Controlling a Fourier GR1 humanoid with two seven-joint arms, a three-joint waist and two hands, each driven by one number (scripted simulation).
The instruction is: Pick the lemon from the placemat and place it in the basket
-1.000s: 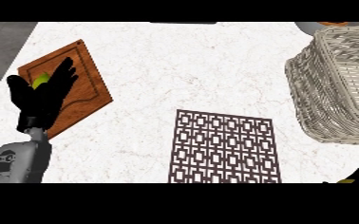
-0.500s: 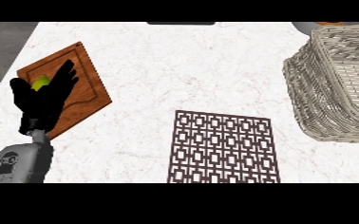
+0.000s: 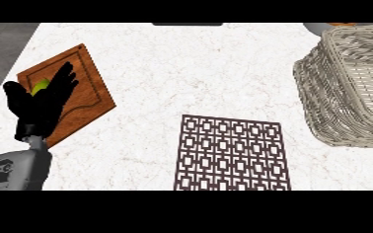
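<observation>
The left hand (image 3: 40, 103) is showing at the view's left edge, its fingers stretching straight upward above the grey forearm.

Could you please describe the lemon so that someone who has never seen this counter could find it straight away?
Look to the far left of the white marble counter, where a brown wooden board lies at an angle. The lemon sits on it, mostly hidden behind the black left hand. It is the only yellow-green thing in view.
</observation>
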